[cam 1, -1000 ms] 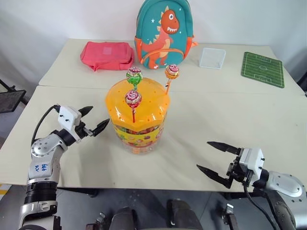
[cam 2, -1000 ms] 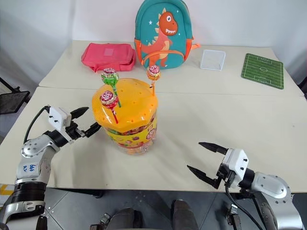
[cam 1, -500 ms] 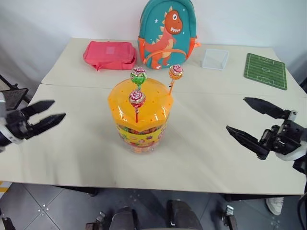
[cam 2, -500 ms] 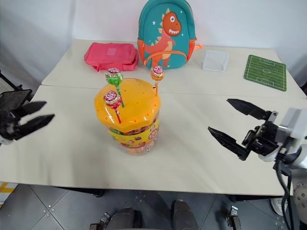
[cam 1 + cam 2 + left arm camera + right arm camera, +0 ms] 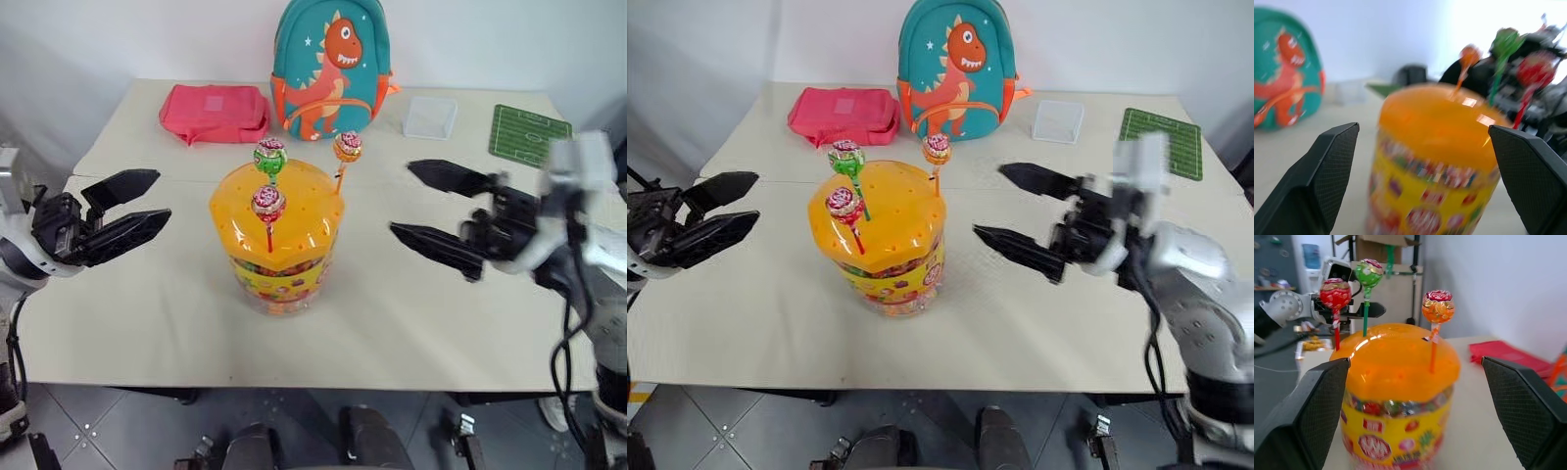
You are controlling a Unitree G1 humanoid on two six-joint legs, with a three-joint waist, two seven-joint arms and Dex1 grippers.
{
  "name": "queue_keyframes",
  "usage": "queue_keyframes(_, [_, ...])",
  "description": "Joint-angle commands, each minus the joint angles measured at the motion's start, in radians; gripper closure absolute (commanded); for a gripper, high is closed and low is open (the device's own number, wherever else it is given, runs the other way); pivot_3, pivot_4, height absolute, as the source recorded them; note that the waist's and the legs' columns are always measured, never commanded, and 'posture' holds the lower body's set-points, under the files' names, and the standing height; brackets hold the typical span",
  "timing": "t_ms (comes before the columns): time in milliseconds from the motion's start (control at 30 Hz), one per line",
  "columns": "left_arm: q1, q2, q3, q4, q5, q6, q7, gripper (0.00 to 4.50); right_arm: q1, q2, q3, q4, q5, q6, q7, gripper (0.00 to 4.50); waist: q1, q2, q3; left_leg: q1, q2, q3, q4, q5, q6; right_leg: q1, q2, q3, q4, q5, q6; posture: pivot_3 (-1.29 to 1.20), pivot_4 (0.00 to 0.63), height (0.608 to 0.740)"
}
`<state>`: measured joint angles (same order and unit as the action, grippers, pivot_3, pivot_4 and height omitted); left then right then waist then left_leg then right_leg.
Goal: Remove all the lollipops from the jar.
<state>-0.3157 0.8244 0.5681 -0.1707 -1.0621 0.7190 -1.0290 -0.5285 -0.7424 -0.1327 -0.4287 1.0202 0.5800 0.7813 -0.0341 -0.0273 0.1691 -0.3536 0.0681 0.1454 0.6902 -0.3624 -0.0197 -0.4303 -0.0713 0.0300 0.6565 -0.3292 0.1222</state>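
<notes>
While on jar (image 5: pixel 277 257), 3 lollipops (image 5: pixel 268 203), 2 end effectors apart.

My right gripper (image 5: pixel 443 217) reads motion-blurred at the wrist, and the jar (image 5: pixel 1437 161) base is cut off only in the wrist views.

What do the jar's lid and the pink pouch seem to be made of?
The jar's lid: probably glossy, translucent orange plastic; it shows bright highlights and small punched holes. The pink pouch: seemingly soft matte fabric; its surface sags and creases.
</notes>
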Motion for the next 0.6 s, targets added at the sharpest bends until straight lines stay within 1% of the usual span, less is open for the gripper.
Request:
queue_keyframes(33, [0.028, -0.015, 0.037, -0.080, -0.046, -0.006, 0.028, 0.00, -0.078, 0.047, 0.029, 0.026, 0.037, 0.057, -0.018, 0.01, 0.000, 0.000, 0.000, 0.000, 0.000, 0.000, 0.000, -0.001, 0.001, 0.000, 0.000, 0.000, 0.000, 0.000, 0.000, 0.00, 0.150, 0.740])
queue_keyframes(100, [0.076, -0.022, 0.058, -0.106, -0.032, -0.032, 0.008, 0.00, -0.129, 0.101, 0.059, 0.046, 0.034, 0.078, -0.038, 0.01, -0.002, 0.000, 0.000, 0.000, 0.000, 0.000, 0.001, -0.001, 0.001, 0.000, -0.001, -0.001, 0.000, 0.000, 0.000, 0.00, 0.150, 0.740])
queue_keyframes(167, [0.111, -0.030, 0.067, -0.133, -0.023, -0.053, 0.007, 0.00, -0.149, 0.128, 0.069, 0.060, 0.024, 0.104, -0.047, 0.01, -0.003, 0.000, 0.000, 0.000, 0.000, 0.000, 0.000, -0.001, 0.001, -0.001, -0.001, 0.000, 0.000, 0.000, 0.000, 0.00, 0.150, 0.740])
queue_keyframes(233, [0.147, -0.028, 0.066, -0.158, -0.006, -0.075, -0.004, 0.00, -0.147, 0.135, 0.083, 0.064, 0.001, 0.109, -0.024, 0.01, -0.003, 0.000, 0.000, 0.000, 0.000, 0.000, 0.001, -0.001, 0.001, 0.000, -0.001, -0.001, -0.001, 0.000, 0.000, 0.00, 0.150, 0.740])
queue_keyframes(267, [0.156, -0.045, 0.072, -0.173, -0.001, -0.114, -0.026, 0.00, -0.146, 0.139, 0.089, 0.071, -0.016, 0.105, -0.015, 0.01, -0.001, 0.000, 0.000, 0.000, 0.000, 0.000, 0.001, -0.001, 0.001, 0.000, -0.001, -0.001, -0.001, 0.000, 0.000, 0.00, 0.150, 0.740])
queue_keyframes(467, [0.199, -0.055, 0.043, -0.208, 0.012, -0.150, -0.026, 0.00, -0.171, 0.196, 0.091, 0.114, -0.057, 0.092, -0.005, 0.01, 0.002, 0.000, 0.000, -0.001, -0.001, 0.001, 0.002, -0.002, 0.002, 0.001, -0.002, -0.002, -0.004, 0.000, 0.000, 0.00, 0.150, 0.740])
queue_keyframes(500, [0.207, -0.057, 0.039, -0.213, 0.015, -0.153, -0.021, 0.00, -0.172, 0.200, 0.093, 0.117, -0.062, 0.094, 0.002, 0.37, 0.002, 0.000, 0.000, -0.001, -0.001, 0.001, 0.002, -0.002, 0.002, 0.000, -0.002, -0.002, -0.003, 0.000, 0.000, 0.00, 0.150, 0.740])
queue_keyframes(533, [0.212, -0.068, 0.040, -0.216, 0.018, -0.167, -0.018, 0.00, -0.174, 0.205, 0.096, 0.120, -0.072, 0.093, 0.006, 0.51, 0.002, 0.000, 0.000, -0.001, -0.001, 0.001, 0.002, -0.002, 0.002, 0.000, -0.002, -0.002, -0.003, 0.000, 0.000, 0.00, 0.150, 0.740])
queue_keyframes(600, [0.226, -0.076, 0.036, -0.226, 0.021, -0.179, -0.013, 0.00, -0.179, 0.222, 0.097, 0.137, -0.090, 0.086, 0.004, 1.14, 0.001, 0.000, 0.000, -0.001, -0.001, 0.001, 0.002, -0.002, 0.002, 0.000, -0.002, -0.003, -0.003, 0.000, 0.000, 0.00, 0.150, 0.740])
